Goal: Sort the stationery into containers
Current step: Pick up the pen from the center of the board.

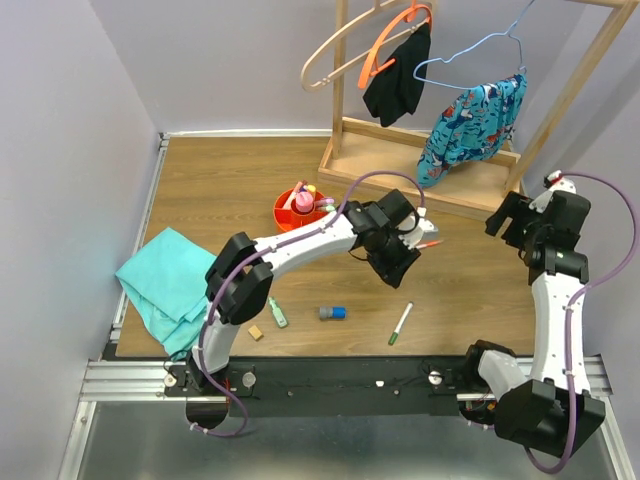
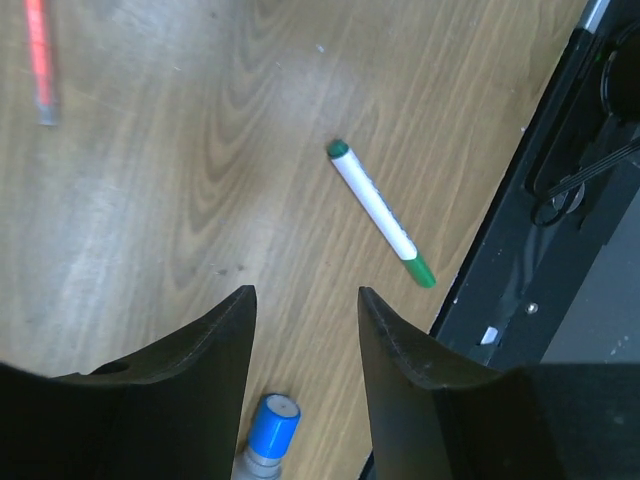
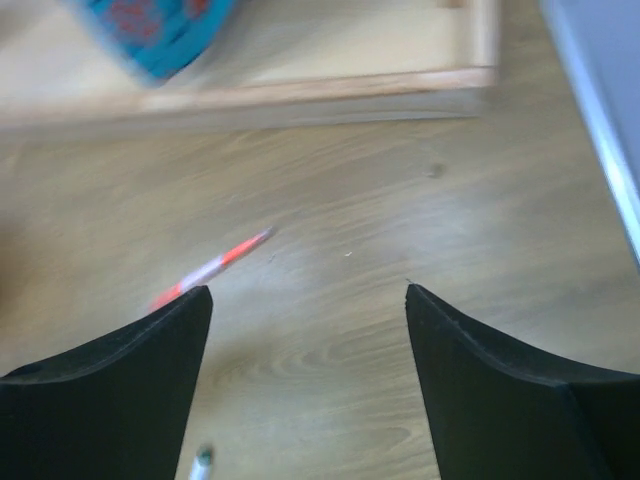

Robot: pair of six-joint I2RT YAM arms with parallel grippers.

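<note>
The orange organiser [image 1: 298, 208] stands mid-table with several pens in it. My left gripper [image 1: 402, 270] [image 2: 303, 300] hovers open above the wood, holding nothing. Below its fingers on the table lies the blue-capped grey piece [image 2: 268, 432] [image 1: 333, 313]. A green-capped white marker [image 2: 380, 214] [image 1: 401, 323] lies ahead of it near the front rail. An orange marker [image 1: 430, 244] [image 2: 41, 60] [image 3: 214, 266] lies just right of that gripper. A green highlighter [image 1: 277, 312] and a tan cube [image 1: 256, 332] lie front left. My right gripper [image 1: 506, 222] [image 3: 308, 292] is open and empty, right of the orange marker.
A teal folded cloth [image 1: 165, 285] lies at the left edge. The wooden rack base [image 1: 420, 165] [image 3: 250, 95] with hanging clothes [image 1: 472, 125] stands at the back right. The black front rail [image 1: 350, 380] [image 2: 560, 200] runs along the near edge.
</note>
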